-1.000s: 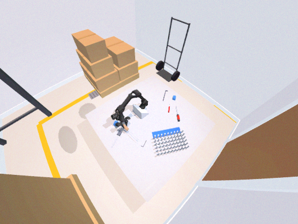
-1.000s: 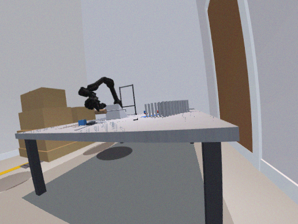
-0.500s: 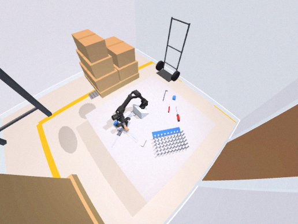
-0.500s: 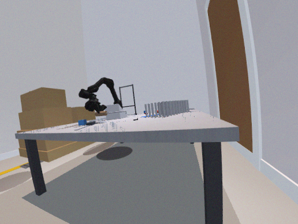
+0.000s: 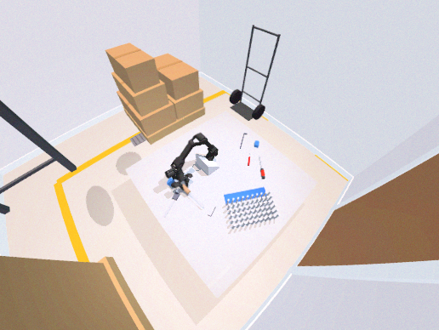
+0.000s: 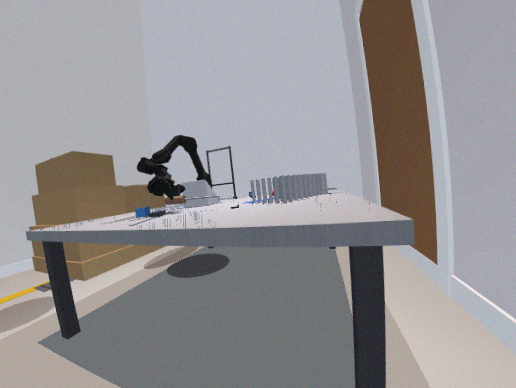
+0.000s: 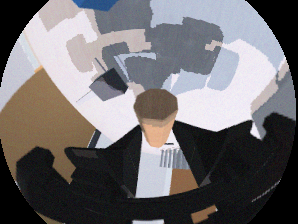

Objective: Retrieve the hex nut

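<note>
Top view: the hand [image 5: 185,183] [image 6: 175,192] [image 7: 156,124] is clamped on a wooden handle [image 5: 185,188] [image 6: 176,199] [image 7: 156,117], well apart from the standing spacers [image 5: 252,212] [image 6: 290,187] [image 7: 172,158]. Blue tape [image 5: 244,195] runs along the spacers' edge; beyond it lie a red-handled screwdriver [image 5: 262,173] and, farther from them, a blue block [image 5: 256,145]. A small bent rod [image 5: 212,213] lies on the table [image 5: 221,255] [image 6: 225,236] between handle and spacers. The nut cannot be made out.

Upright grey spacers [image 5: 253,212] [image 6: 300,187] [image 7: 172,158] in rows beside blue strip [image 5: 245,194] [image 6: 248,202], wooden-handled tool [image 5: 185,188] [image 6: 177,199] [image 7: 156,106] apart
</note>
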Robot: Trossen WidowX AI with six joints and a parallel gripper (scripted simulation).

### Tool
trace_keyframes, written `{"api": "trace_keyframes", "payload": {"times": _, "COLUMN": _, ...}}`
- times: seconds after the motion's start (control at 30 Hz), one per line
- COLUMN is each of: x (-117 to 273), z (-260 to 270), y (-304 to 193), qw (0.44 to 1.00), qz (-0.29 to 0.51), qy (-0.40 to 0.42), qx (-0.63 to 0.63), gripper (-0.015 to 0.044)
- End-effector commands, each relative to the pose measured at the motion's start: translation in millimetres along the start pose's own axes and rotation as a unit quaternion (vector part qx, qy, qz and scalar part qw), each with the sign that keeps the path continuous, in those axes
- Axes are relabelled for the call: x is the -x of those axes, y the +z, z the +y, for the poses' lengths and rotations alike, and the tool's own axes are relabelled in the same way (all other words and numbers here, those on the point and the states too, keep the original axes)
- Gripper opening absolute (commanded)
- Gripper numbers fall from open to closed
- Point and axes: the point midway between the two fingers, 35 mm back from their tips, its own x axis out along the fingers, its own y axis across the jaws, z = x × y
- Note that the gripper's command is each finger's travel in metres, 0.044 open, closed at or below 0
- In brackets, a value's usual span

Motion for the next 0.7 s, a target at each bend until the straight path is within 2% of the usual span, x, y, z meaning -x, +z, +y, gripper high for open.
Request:
{"api": "trace_keyframes", "payload": {"times": 0.0, "x": -4, "z": -3, "y": 1, "qw": 1.000, "qz": 0.004, "qy": 0.000, "qx": -0.002, "gripper": 0.0000}}
{"api": "trace_keyframes", "payload": {"times": 0.67, "x": -19, "z": -12, "y": 10, "qw": 1.000, "qz": 0.004, "qy": 0.000, "qx": -0.003, "gripper": 0.0000}}
